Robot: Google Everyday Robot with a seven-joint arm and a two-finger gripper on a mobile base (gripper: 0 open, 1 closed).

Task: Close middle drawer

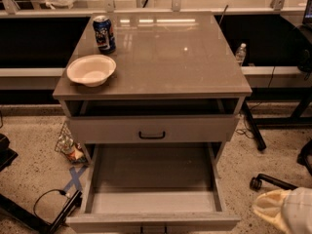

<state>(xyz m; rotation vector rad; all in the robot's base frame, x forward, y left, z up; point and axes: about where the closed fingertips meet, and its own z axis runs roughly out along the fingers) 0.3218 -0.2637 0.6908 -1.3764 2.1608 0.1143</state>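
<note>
The grey cabinet (161, 48) stands in the middle of the camera view. The middle drawer (151, 179) is pulled far out toward me, and its inside shows empty. Its flat front (151, 223) runs along the bottom edge of the view, with the handle cut off there. The uppermost drawer (195, 128), with a black bar handle (151, 135), stands slightly ajar above it. The lowest drawer is hidden. My gripper (273, 209), cream-coloured, is at the lower right, to the right of the open drawer's front corner and apart from it.
A white bowl (91, 69) and a blue soda can (104, 33) sit on the cabinet top at the left. A chair caster (256, 183) is on the floor at the right. Blue tape (74, 178) and a cable (48, 199) lie at the left.
</note>
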